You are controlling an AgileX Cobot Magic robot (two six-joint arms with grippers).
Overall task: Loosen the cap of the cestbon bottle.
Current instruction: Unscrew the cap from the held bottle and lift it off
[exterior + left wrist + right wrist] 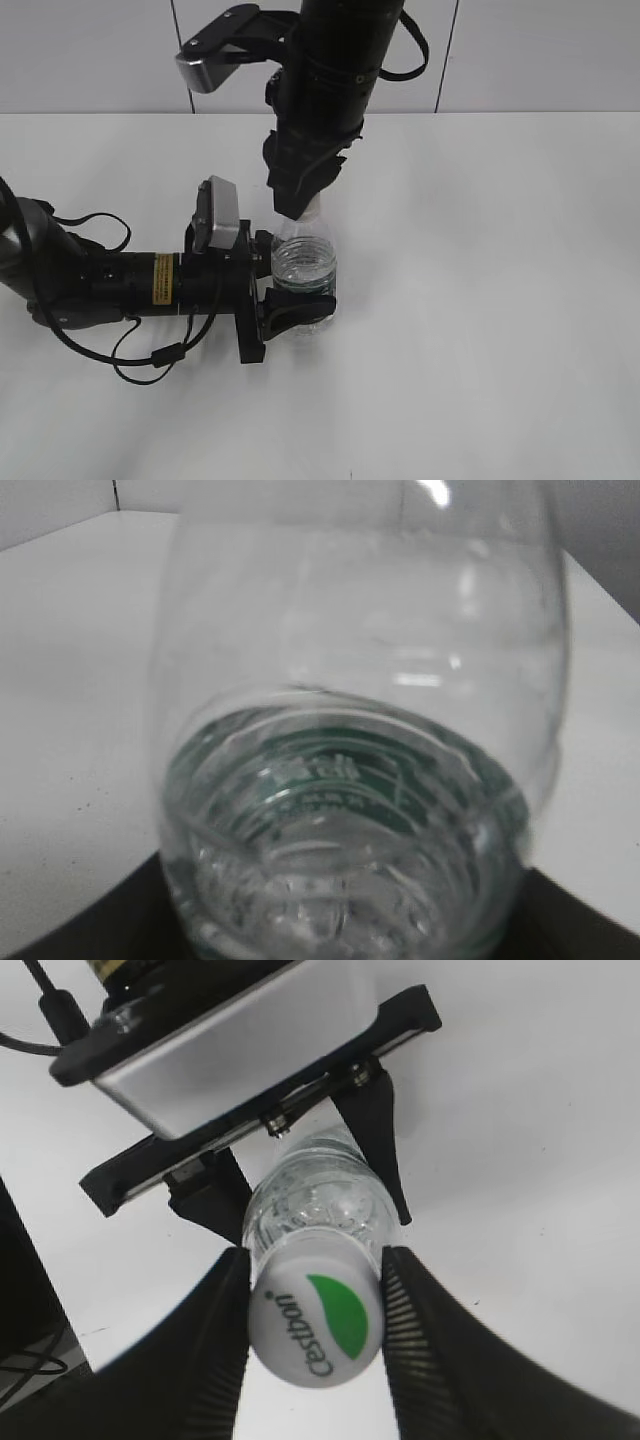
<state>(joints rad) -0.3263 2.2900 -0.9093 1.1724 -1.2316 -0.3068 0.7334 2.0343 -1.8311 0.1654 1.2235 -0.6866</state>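
Observation:
The clear cestbon bottle point(303, 272) stands upright on the white table, water and its green label band point(340, 785) showing through the wall. My left gripper point(297, 292) lies low along the table and is shut on the bottle's lower body; its dark fingers point(372, 1125) flank the bottle point(312, 1200). The bottle point(350, 680) fills the left wrist view. My right gripper point(296, 205) comes straight down from above. Its two ribbed pads point(398, 1310) press both sides of the white cap point(316, 1326), which carries a green patch. In the exterior view the cap is hidden behind those fingers.
The white table point(500, 300) stretches to the right and front of the bottle. The left arm's body and loose cables point(130, 345) lie on the table at left. A pale tiled wall point(520, 50) stands behind.

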